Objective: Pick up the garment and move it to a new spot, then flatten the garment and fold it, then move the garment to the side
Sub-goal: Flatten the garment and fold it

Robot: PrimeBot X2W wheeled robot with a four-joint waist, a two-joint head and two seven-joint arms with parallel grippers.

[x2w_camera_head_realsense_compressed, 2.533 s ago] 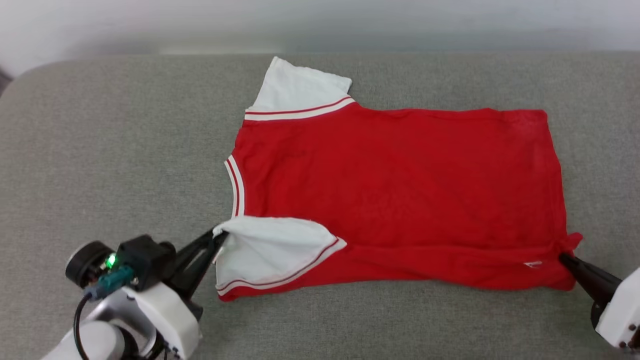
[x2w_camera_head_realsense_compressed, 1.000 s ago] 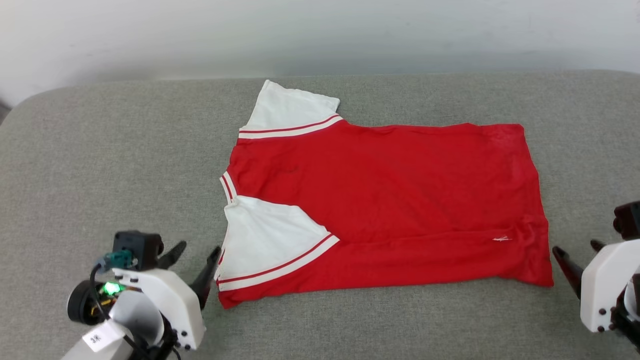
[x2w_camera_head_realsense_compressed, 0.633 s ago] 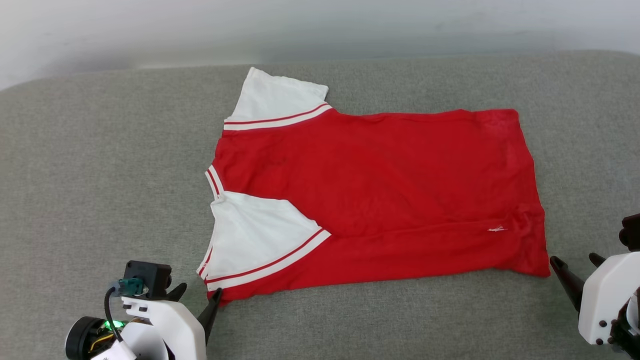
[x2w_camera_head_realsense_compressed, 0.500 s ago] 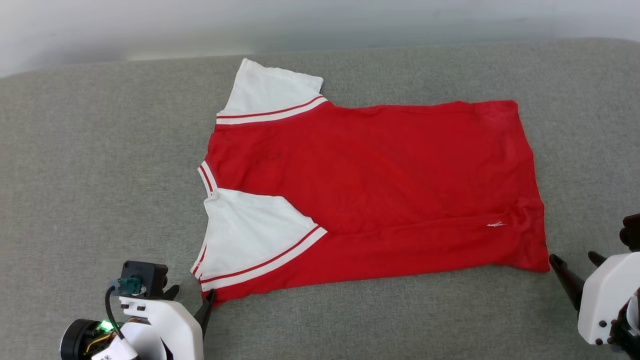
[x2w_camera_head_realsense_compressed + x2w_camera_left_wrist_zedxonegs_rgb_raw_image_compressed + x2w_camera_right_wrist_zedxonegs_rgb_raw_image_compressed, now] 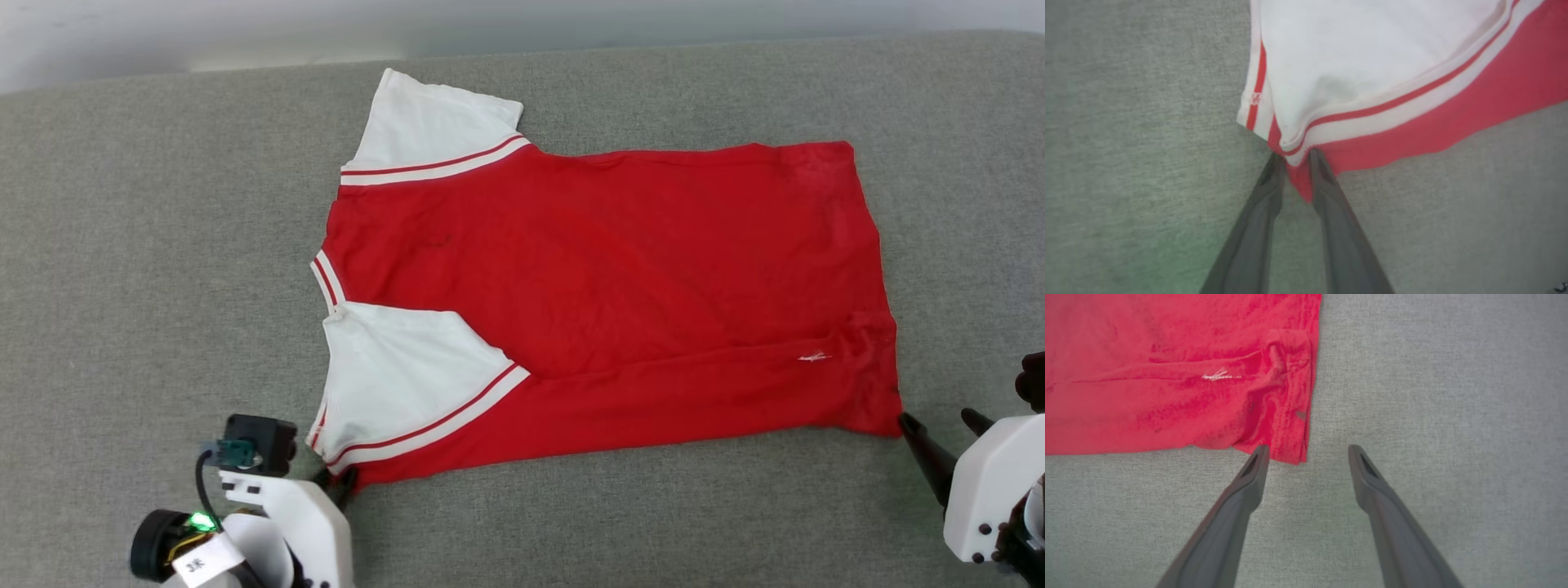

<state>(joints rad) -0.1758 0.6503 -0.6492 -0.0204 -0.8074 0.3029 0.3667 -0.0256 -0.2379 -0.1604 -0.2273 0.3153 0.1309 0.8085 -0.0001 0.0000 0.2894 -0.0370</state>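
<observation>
The garment (image 5: 604, 269) is a red jersey lying on grey upholstery, its near side folded over, plain side up, with both white sleeves at the left and the hem at the right. No lettering shows. My left gripper (image 5: 339, 480) is at the near-left corner, below the near sleeve. In the left wrist view that gripper (image 5: 1297, 160) has its fingers drawn close, pinching the striped trim and red corner of the garment (image 5: 1412, 118). My right gripper (image 5: 935, 418) stands open at the near-right hem corner. In the right wrist view its left fingertip (image 5: 1260, 451) hovers above the hem edge of the garment (image 5: 1167, 396).
The grey upholstered surface (image 5: 147, 245) stretches wide on all sides of the jersey, with a pale wall (image 5: 245, 24) behind its far edge. A small white thread mark (image 5: 814, 357) sits near the hem.
The camera has shifted. My left gripper, open beside the sleeve half a second ago, has come onto the near-left corner and its fingers have closed in on it. The right gripper stays open by the hem.
</observation>
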